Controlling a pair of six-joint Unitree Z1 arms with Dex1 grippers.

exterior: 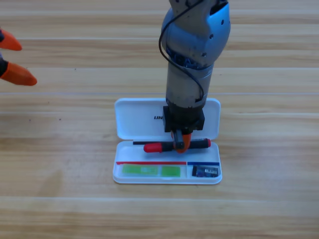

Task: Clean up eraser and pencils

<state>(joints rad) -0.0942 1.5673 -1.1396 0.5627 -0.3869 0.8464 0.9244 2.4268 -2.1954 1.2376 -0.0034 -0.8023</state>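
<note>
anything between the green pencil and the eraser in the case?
High view: only a divider wall of the white case separates the green pencil from the eraser.

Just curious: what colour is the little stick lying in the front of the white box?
Pale whitish-green with a brighter green end, seen in the high view.
</note>
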